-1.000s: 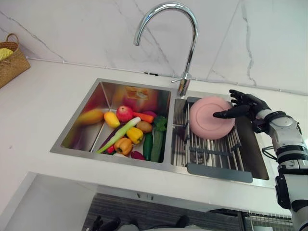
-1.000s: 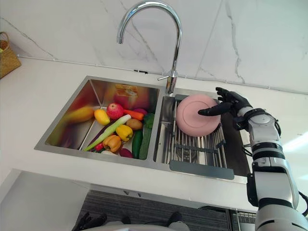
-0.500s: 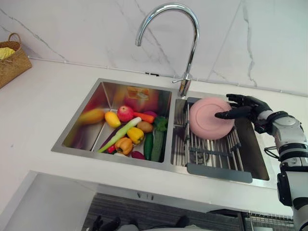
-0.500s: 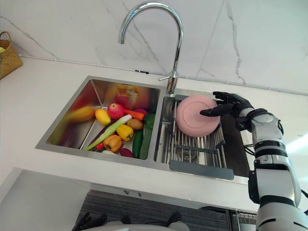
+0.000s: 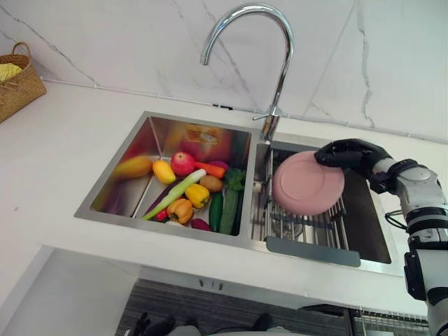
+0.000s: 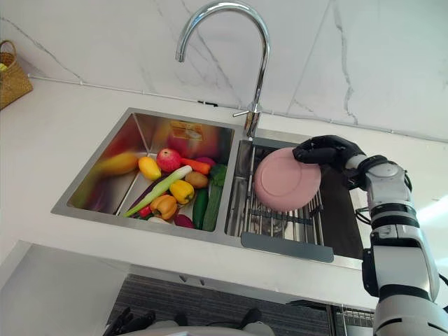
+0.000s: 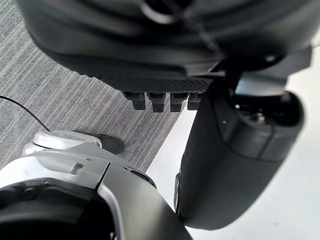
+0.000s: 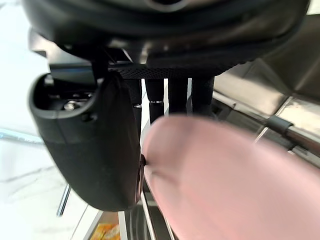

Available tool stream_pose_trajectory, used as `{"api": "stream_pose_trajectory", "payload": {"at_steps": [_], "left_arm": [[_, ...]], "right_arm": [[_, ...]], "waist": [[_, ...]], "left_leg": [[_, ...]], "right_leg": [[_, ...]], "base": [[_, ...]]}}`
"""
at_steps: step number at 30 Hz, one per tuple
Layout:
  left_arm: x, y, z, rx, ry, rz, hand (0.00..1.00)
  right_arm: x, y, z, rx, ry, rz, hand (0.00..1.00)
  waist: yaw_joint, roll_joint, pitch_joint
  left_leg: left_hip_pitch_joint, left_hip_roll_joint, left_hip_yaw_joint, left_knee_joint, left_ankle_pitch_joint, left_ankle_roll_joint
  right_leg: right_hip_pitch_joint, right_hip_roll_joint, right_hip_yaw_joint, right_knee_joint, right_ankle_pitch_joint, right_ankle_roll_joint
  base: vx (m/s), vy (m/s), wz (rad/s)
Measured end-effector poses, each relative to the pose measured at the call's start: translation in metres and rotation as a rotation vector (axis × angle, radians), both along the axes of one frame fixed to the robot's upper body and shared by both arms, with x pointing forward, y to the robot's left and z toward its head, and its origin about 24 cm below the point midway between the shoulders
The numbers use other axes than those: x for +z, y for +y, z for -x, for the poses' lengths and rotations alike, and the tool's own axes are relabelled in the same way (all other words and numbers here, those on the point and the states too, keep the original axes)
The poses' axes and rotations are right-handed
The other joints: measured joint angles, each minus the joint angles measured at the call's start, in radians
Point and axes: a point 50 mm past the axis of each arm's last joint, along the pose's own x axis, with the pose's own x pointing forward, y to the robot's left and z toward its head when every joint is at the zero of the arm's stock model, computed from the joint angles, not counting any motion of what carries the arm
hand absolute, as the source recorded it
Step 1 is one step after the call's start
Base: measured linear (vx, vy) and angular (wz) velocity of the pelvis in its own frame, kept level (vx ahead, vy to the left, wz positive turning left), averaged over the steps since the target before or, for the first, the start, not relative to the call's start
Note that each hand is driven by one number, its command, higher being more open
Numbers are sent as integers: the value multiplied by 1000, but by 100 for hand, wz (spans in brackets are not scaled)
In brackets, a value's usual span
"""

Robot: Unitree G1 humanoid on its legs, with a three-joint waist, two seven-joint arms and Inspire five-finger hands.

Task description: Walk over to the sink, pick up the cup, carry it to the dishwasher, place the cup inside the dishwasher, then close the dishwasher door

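Observation:
A pink cup (image 5: pixel 308 183) stands tilted on the drain rack (image 5: pixel 306 225) in the sink's right basin, its round underside turned toward me. My right hand (image 5: pixel 346 152) reaches in from the right and is shut on the cup's upper rim, fingers curled over the edge. In the right wrist view the fingers (image 8: pixel 177 95) pass behind the pink cup (image 8: pixel 235 175) and the thumb (image 8: pixel 90 140) lies against its side. My left hand (image 7: pixel 165 50) hangs low over grey carpet with straight fingers and holds nothing.
A tall chrome tap (image 5: pixel 278 70) arches over the divider between the basins. The left basin (image 5: pixel 133 150) holds several fruits and vegetables (image 5: pixel 189 192). A wicker basket (image 5: pixel 17 80) sits far left on the white counter (image 5: pixel 70 140). A marble wall stands behind.
My right hand's fingers have curled from straight onto the cup's upper rim. The cup has tipped and slid slightly toward me on the rack.

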Motion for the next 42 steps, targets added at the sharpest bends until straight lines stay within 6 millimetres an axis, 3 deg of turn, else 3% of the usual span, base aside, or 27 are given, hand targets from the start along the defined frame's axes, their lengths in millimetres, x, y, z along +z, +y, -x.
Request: {"api": "stream_pose_trajectory", "payload": {"at_steps": [13,19,30,42], "left_arm": [[0,0,0,3,3,2,100],[0,0,1,6,-3,-4,100],[1,0,5,41,-12,-32,100],[0,0,5,62,-11,-54,100]], "right_arm": [[-3,11,3,-5,-52,-40,0],[-7,10,7,-136,-118,-262,0],[19,3,16,-340,-358,-574,0],[5,12,38,-400,-415,-875,0]], "waist": [[6,-2,0],[-1,-1,0],[-20,0,-1],[-23,7,-4]], "left_leg": [[9,0,10,-5,0,0],[16,3,21,-7,-1,-1],[28,8,56,-9,-6,-6],[26,21,100,-6,-10,-10]], "right_leg": [[1,1,10,0,1,1],[1,4,22,0,1,1],[-6,10,54,0,2,0],[-33,29,96,0,4,-3]], "base": [[0,0,-2],[11,4,-5],[32,12,-8],[26,2,-11]]}}
